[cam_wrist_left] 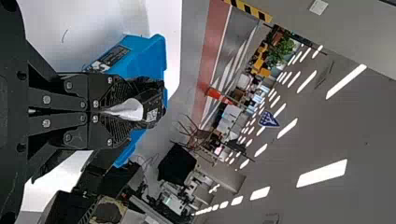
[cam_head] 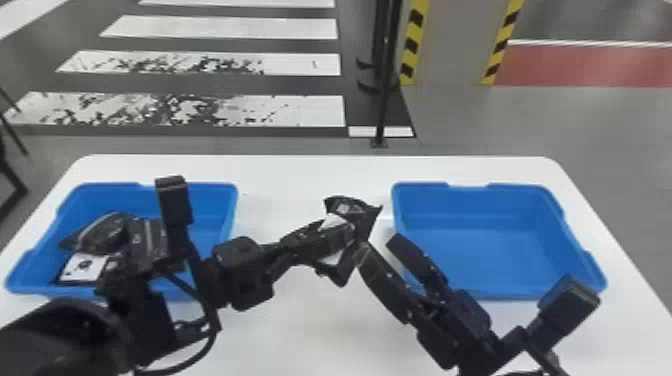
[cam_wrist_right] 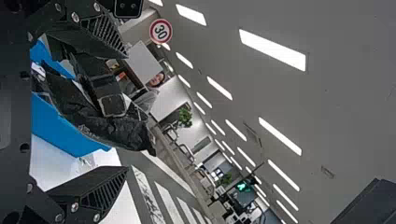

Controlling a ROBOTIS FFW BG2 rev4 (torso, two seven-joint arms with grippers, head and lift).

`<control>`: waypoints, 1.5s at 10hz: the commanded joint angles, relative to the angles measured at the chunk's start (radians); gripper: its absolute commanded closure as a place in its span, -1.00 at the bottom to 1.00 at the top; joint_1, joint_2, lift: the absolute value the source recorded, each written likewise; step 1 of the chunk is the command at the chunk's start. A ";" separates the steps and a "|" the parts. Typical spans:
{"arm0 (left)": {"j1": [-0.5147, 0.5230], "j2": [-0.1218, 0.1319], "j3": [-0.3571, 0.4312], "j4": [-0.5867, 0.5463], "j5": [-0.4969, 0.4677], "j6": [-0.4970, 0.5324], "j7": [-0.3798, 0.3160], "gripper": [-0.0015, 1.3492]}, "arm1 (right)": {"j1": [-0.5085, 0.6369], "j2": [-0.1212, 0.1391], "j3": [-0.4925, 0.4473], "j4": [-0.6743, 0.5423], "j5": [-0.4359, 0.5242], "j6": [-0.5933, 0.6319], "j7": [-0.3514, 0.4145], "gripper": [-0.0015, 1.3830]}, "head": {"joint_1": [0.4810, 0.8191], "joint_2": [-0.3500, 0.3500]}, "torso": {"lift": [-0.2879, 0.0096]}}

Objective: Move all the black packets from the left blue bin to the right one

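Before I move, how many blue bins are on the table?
2. The left bin is partly behind the left arm; the right bin has the open right hand by its near-left corner. A third hidden behind the arms looks unlikely.

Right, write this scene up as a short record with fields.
surface: white table
source: left blue bin, partly behind the robot's left arm
source contents: black packets, one with a white label; full count unclear
destination: right blue bin
left gripper: shut on a black packet between the bins
right gripper: open, fingertips near the held packet
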 commanded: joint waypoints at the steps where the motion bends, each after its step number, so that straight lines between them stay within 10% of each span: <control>1: -0.006 -0.004 -0.013 0.009 0.005 -0.018 0.001 0.80 | -0.007 -0.003 0.018 0.000 -0.005 0.027 0.004 -0.72 | 0.27 -0.05 | -0.31; 4: -0.033 -0.005 -0.047 0.016 0.031 -0.040 0.003 0.80 | -0.012 -0.003 0.024 0.017 -0.019 0.044 0.004 -0.66 | 0.27 -0.03 | -0.31; 9: -0.026 -0.005 -0.043 0.016 0.039 -0.055 0.003 0.80 | -0.017 -0.002 0.022 0.100 -0.096 -0.105 -0.001 0.78 | 0.27 -0.12 | -0.31; 14: -0.016 -0.013 -0.039 0.016 0.068 -0.067 0.024 0.71 | -0.044 -0.005 0.032 0.125 -0.068 -0.174 0.039 0.86 | 0.27 -0.19 | -0.31; 15: 0.004 -0.019 -0.037 0.023 0.120 -0.079 0.046 0.17 | -0.051 -0.006 0.034 0.132 -0.074 -0.181 0.041 0.86 | 0.27 -0.18 | -0.31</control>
